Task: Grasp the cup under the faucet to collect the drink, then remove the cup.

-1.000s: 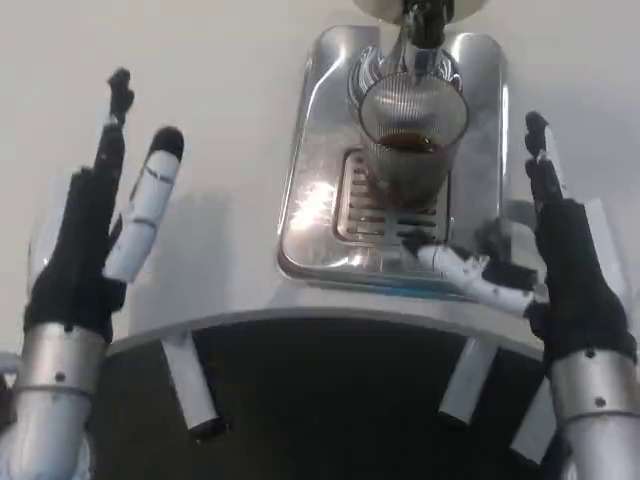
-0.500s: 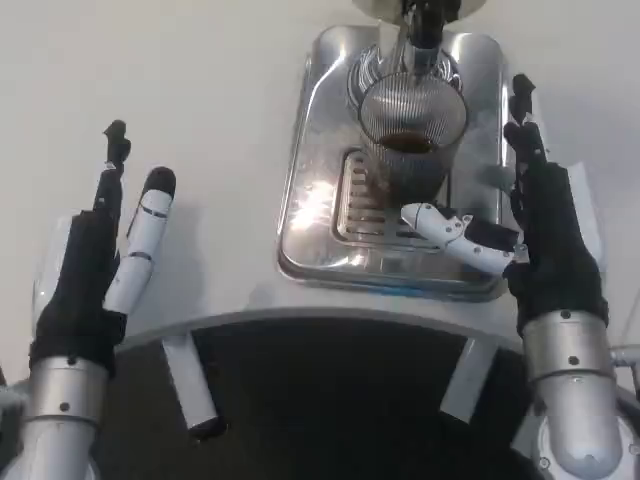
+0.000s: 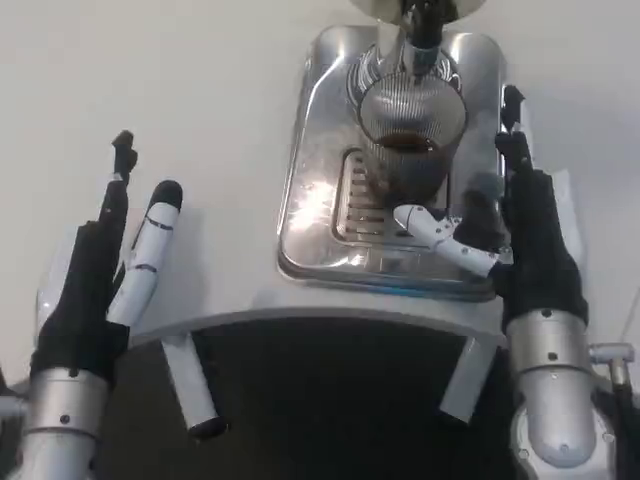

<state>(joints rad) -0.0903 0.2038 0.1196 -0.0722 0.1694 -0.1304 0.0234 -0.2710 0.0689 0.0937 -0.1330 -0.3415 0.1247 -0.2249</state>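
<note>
The left hand hovers released, fingers spread, over the white desk, well apart from the ribbed glass cup, which stands on the shiny steel drip tray under the faucet with dark drink inside. The right hand, also released, has moved in since half a second ago, its thumb now near the cup's base without touching.
</note>
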